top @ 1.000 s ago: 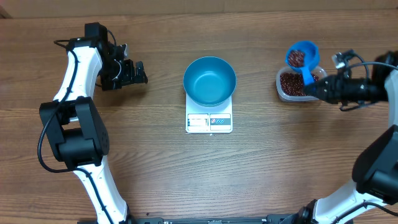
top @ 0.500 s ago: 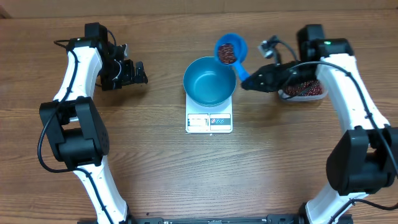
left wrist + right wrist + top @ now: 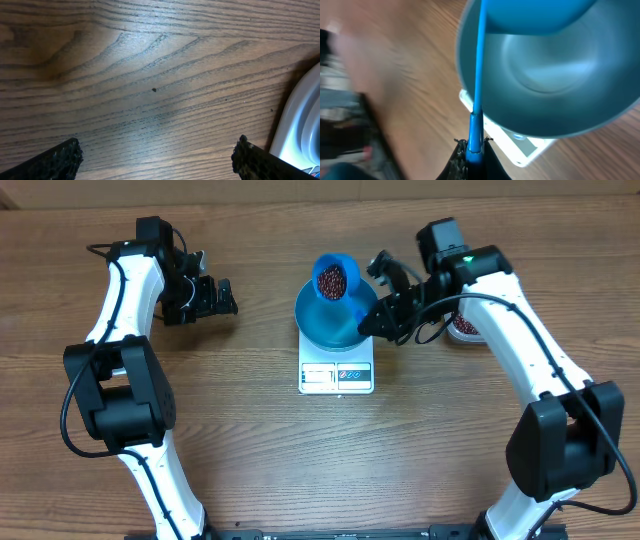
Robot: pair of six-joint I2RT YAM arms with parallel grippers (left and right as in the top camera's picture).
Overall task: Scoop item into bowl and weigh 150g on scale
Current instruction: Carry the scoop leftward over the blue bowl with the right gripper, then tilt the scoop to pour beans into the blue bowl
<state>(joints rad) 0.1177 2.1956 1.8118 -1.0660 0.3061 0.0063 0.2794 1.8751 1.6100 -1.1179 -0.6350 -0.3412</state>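
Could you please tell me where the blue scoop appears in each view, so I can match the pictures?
Overhead: blue scoop, full of beans, top centre, over the far rim of the blue bowl, handle in the right pincer.
Left wrist: not in it; only wood table and a white edge at right.
Right wrist: blue scoop cup at top, handle running down to the right pincer.
Shared landmark: the blue bowl, overhead and right wrist.

A blue scoop [image 3: 318, 268] held above a wood-grain table [image 3: 250, 440], a clear plastic tub [image 3: 463, 329] partly hidden at right.
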